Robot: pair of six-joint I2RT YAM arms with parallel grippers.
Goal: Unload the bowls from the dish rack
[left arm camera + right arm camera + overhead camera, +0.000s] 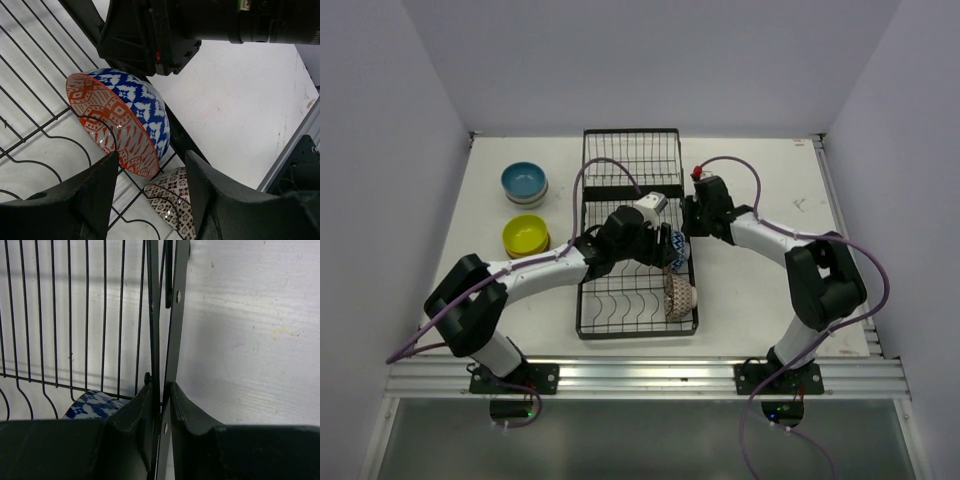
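Observation:
The black wire dish rack (620, 300) lies lengthwise in the middle of the table. Two bowls lean on edge at its right side: a blue zigzag bowl (678, 248) with an orange-patterned inside (107, 117), and a brown-patterned bowl (679, 295) nearer the front. My left gripper (655, 252) hovers open just over them, its fingers (95, 190) spread either side of the blue bowl's lower rim and the brown bowl (175, 200), touching neither. My right gripper (692, 222) is shut on the rack's right side rail (172, 300); the blue bowl (92, 405) shows beside it.
On the table left of the rack stand a stack of bowls with a blue one on top (524, 182) and a yellow-green bowl (526, 235). White walls close in three sides. A metal rail (640, 375) runs along the near edge. The right arm (210, 25) is close beside the blue bowl.

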